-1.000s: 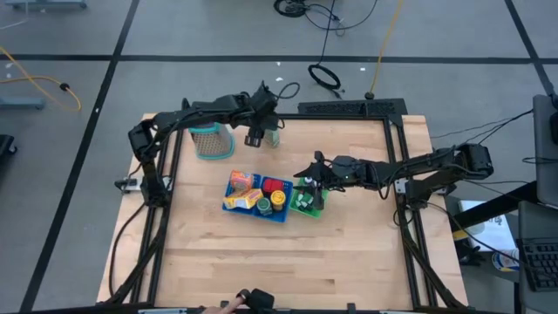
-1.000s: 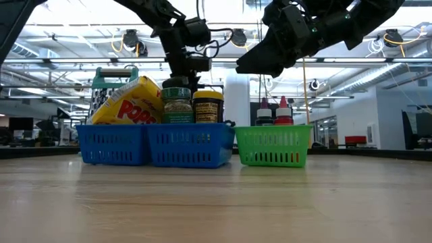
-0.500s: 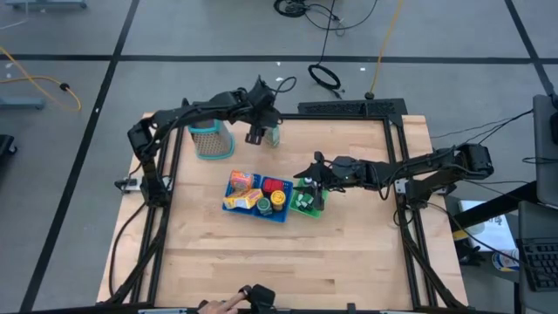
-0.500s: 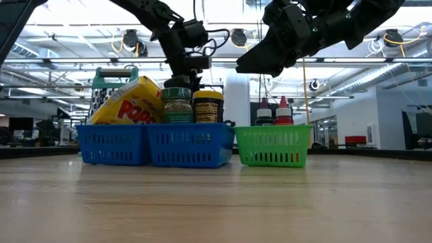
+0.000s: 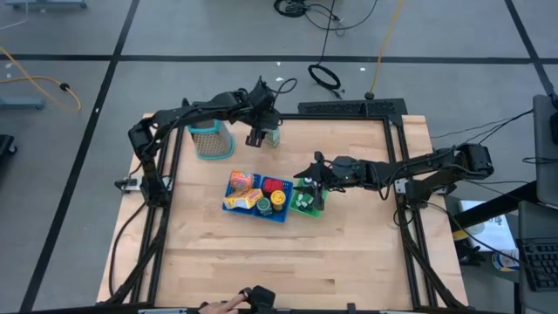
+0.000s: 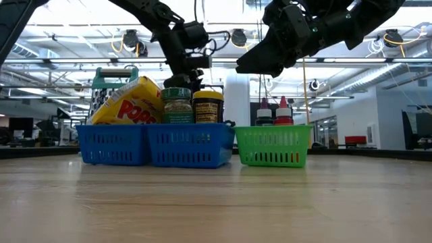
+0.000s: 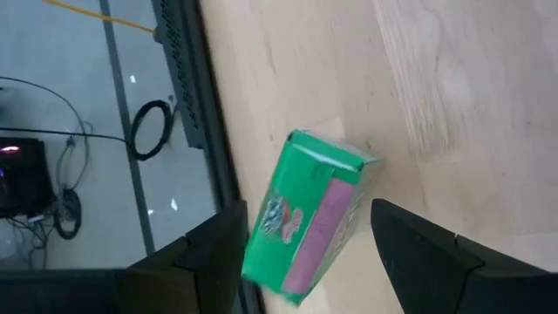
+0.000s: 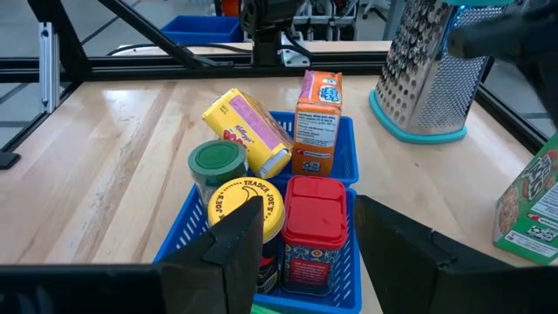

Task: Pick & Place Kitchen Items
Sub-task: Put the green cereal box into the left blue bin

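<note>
Left gripper [image 7: 301,262], fingers spread, straddles the tilted green carton [image 7: 307,212] near the worktop [image 5: 349,253] edge; closing off-centre could topple it.

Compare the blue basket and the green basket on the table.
The blue basket is wider than the green basket. The blue basket holds a yellow box, an orange carton and jars; the green basket holds small red-capped bottles. The right gripper hangs over the green basket, none over the blue. Both are slotted plastic, set side by side.
</note>
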